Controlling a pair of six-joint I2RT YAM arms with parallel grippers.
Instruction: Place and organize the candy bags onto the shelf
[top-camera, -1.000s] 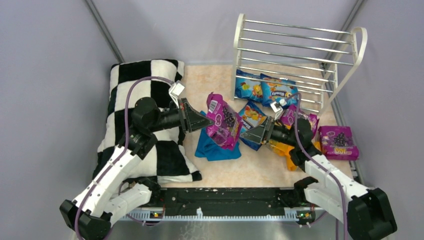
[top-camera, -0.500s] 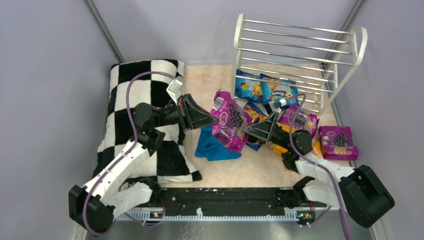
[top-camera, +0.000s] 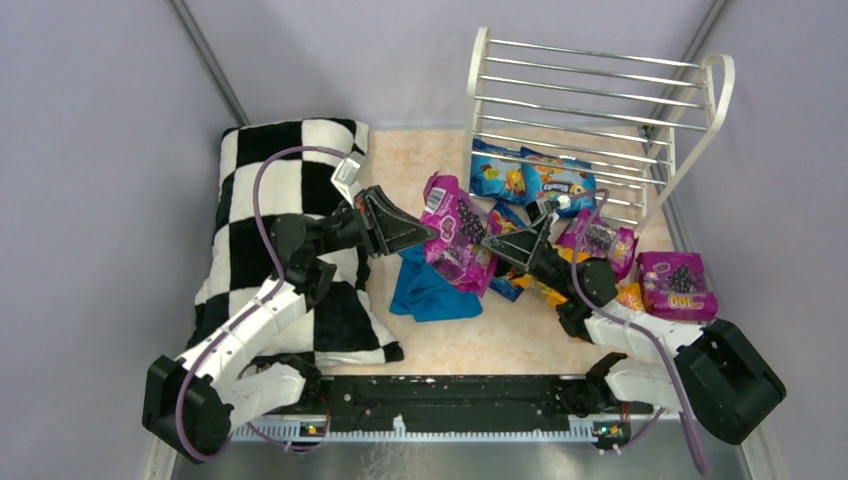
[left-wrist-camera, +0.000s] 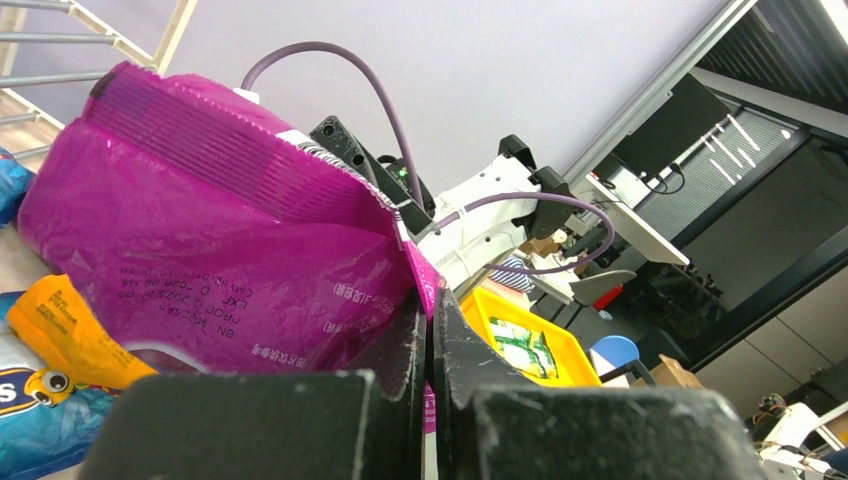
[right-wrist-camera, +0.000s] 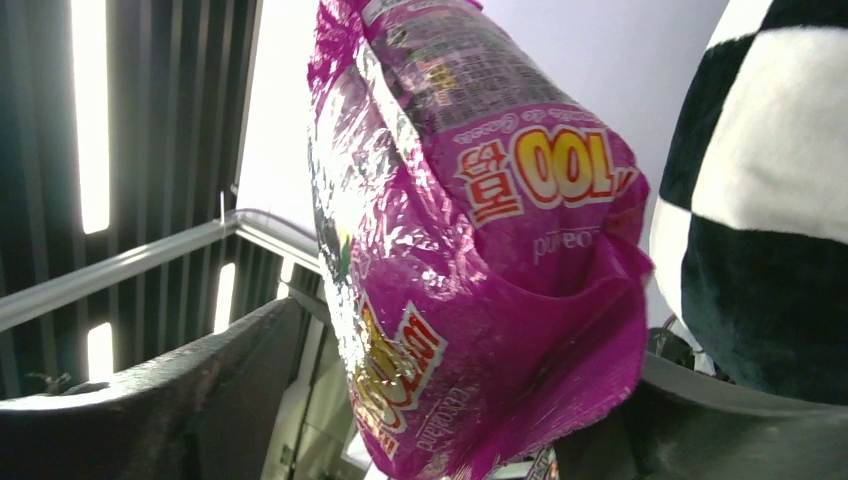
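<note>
Seemingly light, crinkly and slick, the purple bag (top-camera: 455, 238) hangs just ahead of my left gripper (top-camera: 430, 236), clamped on its flat seam, the surest hold, while my right gripper (top-camera: 492, 245) stands apart around its other side.

**Candy bags mostly off shelf, one lifted**

White wire shelf (top-camera: 480, 100) stands upright at 1 o'clock from centre, with three tiers. Two blue candy bags (top-camera: 500, 178) lie side by side on the bottom tier. At centre a crinkled purple bag (top-camera: 455, 235) hangs upright, its edge pinched by the left gripper (top-camera: 430, 237). At 3 o'clock is a second purple bag (top-camera: 600, 240), with a flat purple bag (top-camera: 676, 285) at its 4 o'clock. An orange bag (top-camera: 545, 292) and possibly another blue one are mostly hidden.
</note>
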